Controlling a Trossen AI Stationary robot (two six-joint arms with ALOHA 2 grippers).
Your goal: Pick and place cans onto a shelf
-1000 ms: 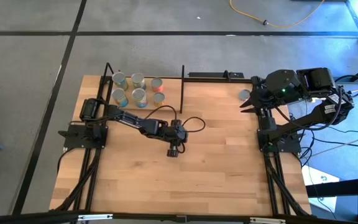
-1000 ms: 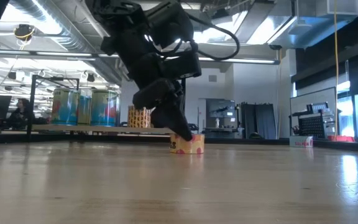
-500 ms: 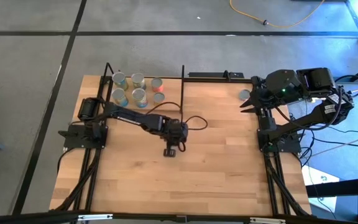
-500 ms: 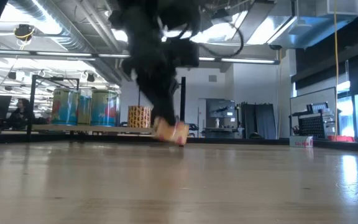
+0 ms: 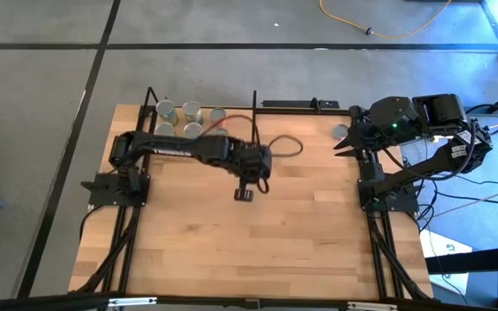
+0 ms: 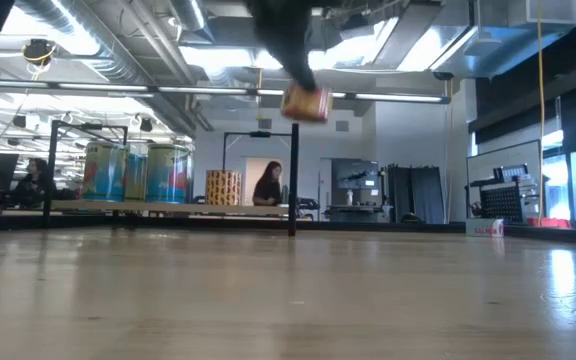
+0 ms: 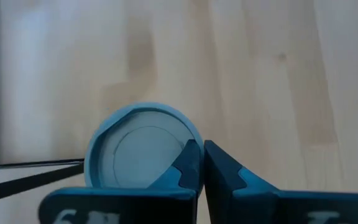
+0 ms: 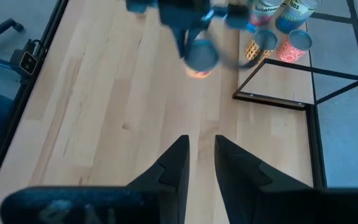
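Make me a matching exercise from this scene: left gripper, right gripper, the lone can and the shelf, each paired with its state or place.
Column one:
1. left gripper
2. right gripper
3. lone can
4. shelf

Column two:
A. carries several cans, on the table's left side
B. open, holding nothing, at the table's right edge
C. shut on the held can, up off the table
D. stands on the table beside the right gripper

Pairs: 1-C, 2-B, 3-D, 4-A

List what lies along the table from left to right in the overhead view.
Left arm's base → cans on the shelf → left tool shut on a can → lone can near the far right edge → right tool, waiting at the right edge.
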